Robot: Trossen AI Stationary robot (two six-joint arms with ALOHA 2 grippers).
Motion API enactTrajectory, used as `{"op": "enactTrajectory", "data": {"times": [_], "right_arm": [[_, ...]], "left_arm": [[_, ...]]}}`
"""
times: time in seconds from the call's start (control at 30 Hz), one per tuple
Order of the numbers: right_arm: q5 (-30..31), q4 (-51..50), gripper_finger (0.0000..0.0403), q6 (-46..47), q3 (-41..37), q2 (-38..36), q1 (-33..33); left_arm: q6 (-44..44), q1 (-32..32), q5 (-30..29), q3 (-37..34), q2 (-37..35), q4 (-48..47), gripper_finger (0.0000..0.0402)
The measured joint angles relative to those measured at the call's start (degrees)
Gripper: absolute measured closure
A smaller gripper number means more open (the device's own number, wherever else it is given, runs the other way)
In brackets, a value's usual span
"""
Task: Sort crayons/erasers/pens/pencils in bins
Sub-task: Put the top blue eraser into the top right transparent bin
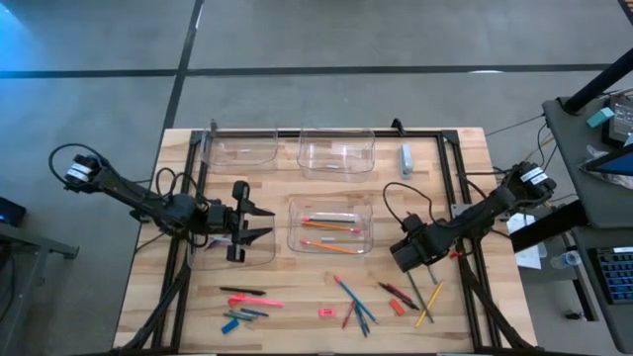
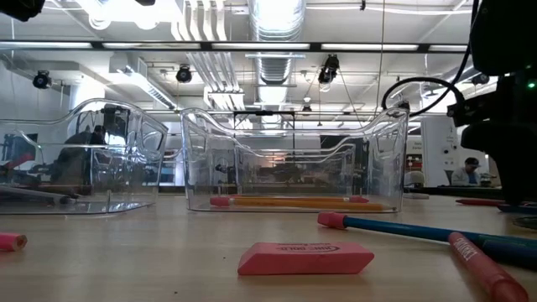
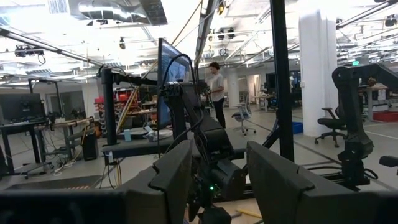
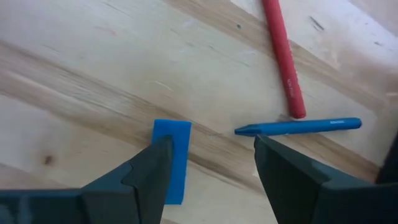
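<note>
The right gripper [image 4: 211, 168] hung open and empty above the table [image 1: 297, 297], looking straight down. One finger [image 4: 146, 168] overlapped a blue eraser [image 4: 173, 158]; a blue crayon [image 4: 298, 127] lay just beside the eraser, with a red crayon [image 4: 283, 56] beyond it. The left gripper [image 1: 252, 222] waited with its jaws apart and empty, beside the bin [image 1: 331, 227] that held pencils [image 1: 331, 225]. More pens, pencils and crayons lay loose nearer the table's front edge than that bin; three other bins stood around it.

The risk was mostly crowding. If the right gripper dropped as it stood, its finger would likely land on the eraser instead of straddling it, or would catch the blue crayon's tip as well.
</note>
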Motion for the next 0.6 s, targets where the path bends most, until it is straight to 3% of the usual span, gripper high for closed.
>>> {"op": "enactTrajectory", "data": {"times": [0.6], "right_arm": [[-0.8,2.2,0.0184,1.3,0.0,0.4,0.4]], "left_arm": [[0.1,0.0,0.0,0.0,0.0,0.0,0.0262]]}}
